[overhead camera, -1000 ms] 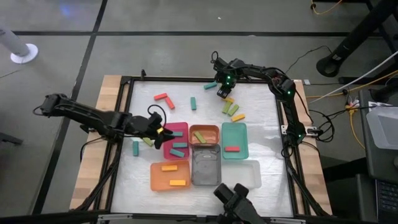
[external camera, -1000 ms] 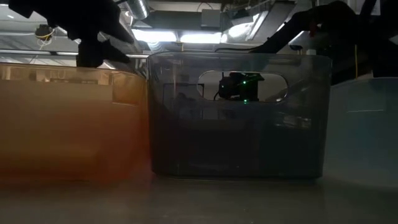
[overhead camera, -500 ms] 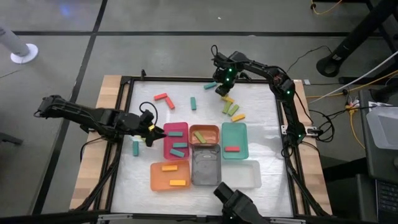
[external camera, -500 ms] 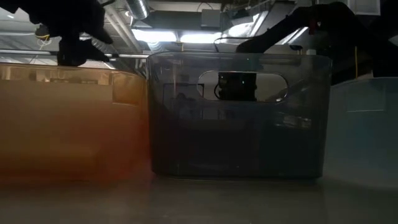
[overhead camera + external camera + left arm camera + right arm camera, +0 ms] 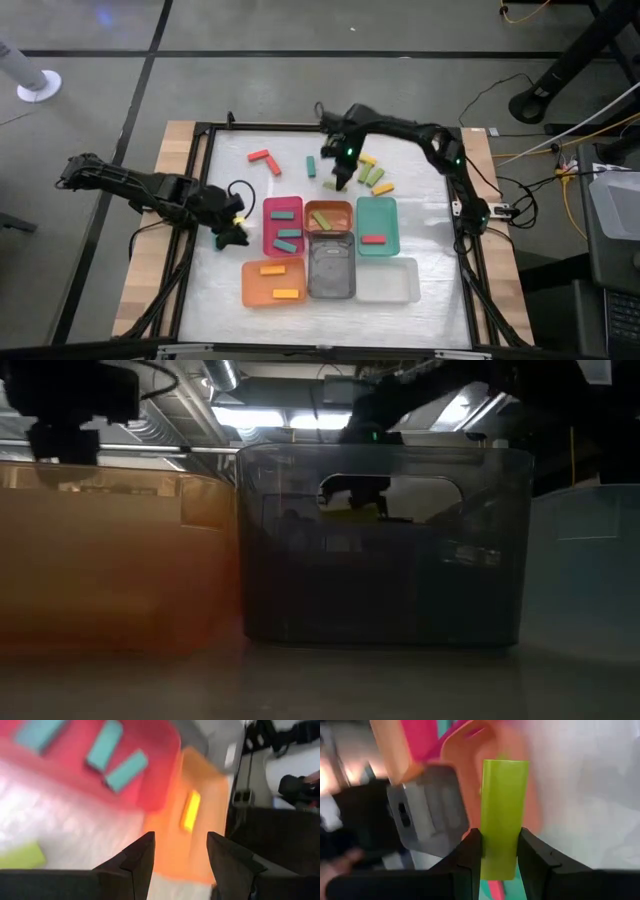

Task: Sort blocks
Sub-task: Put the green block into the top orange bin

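My right gripper [image 5: 337, 180] [image 5: 500, 837] is shut on a lime green block [image 5: 503, 805] above the table, just beyond the small brown tray [image 5: 328, 216]. In the low view the gripper and block [image 5: 352, 515] show through the grey tray's handle hole. My left gripper [image 5: 230, 236] [image 5: 180, 840] is open and well above the table, left of the pink tray [image 5: 268, 238], touching nothing. A lime block [image 5: 20, 857] lies flat beside it. Loose red [image 5: 264, 158], teal [image 5: 311, 166], lime [image 5: 376, 177] and yellow [image 5: 383, 188] blocks lie flat on the far half. My right gripper pinches the lime green block between its two fingers, which sit on its two long edges near one end [image 5: 501, 847]. The rest of the block sticks out to one side, across the fingers. The block is lifted clear of the table.
Six trays sit mid-table: pink with teal blocks [image 5: 283, 212], brown with a lime block, teal [image 5: 388, 240] with a red block, orange [image 5: 250, 285] with yellow blocks, grey [image 5: 331, 285] and clear [image 5: 388, 281]. A raised frame [image 5: 200, 150] borders the table.
My right gripper has moved from the far edge toward the near and left, coming close to the brown tray, and now carries the lime block. My left gripper has drawn back from the pink tray's left rim toward the table's left and near side, uncovering a teal block in that tray.
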